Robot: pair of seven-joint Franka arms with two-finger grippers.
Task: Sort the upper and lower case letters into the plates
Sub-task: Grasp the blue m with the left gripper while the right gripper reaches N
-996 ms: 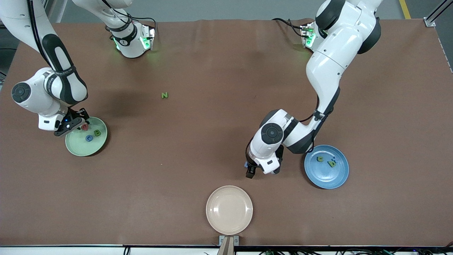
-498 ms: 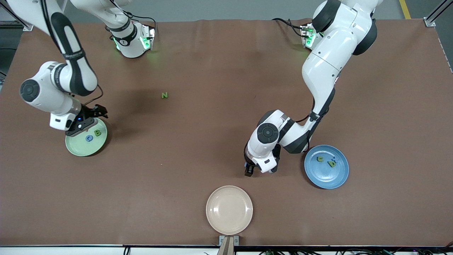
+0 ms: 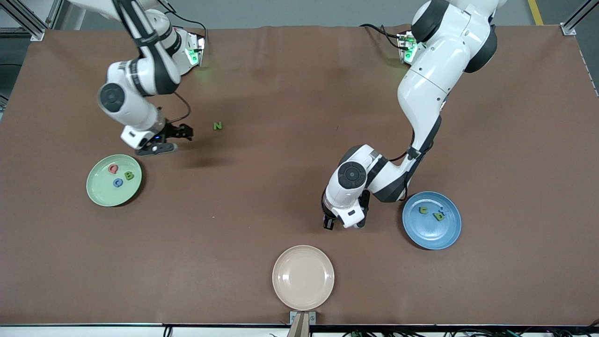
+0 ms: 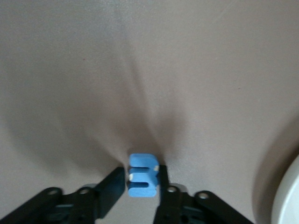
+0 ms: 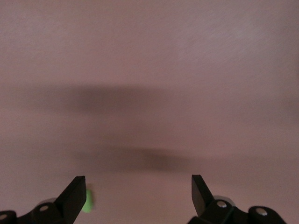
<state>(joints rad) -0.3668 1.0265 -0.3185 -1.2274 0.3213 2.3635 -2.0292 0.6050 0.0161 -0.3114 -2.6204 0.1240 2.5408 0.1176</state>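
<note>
The pale mint green plate point(image 3: 100, 194) lies toward the right arm's end and holds a red letter point(image 3: 113, 168), a blue letter point(image 3: 118, 182) and a green B point(image 3: 129, 175). The blue plate point(image 3: 433, 234) lies toward the left arm's end and holds three small letters point(image 3: 439, 216). A green N point(image 3: 217, 125) lies loose on the table. My right gripper point(image 3: 180, 140) is open and empty beside the N, which shows by one finger in the right wrist view point(image 5: 87, 200). My left gripper point(image 3: 329, 223) is down at the table beside the blue plate, shut on a blue letter point(image 4: 144, 176).
A beige plate point(image 3: 303, 277) lies empty near the table's front edge, nearer the camera than my left gripper; its rim shows in the left wrist view point(image 4: 287, 196). The brown table point(image 3: 262, 196) is bare between the plates.
My right gripper left the red letter in the mint green plate and moved away toward the green N. My left gripper shifted slightly over the blue letter.
</note>
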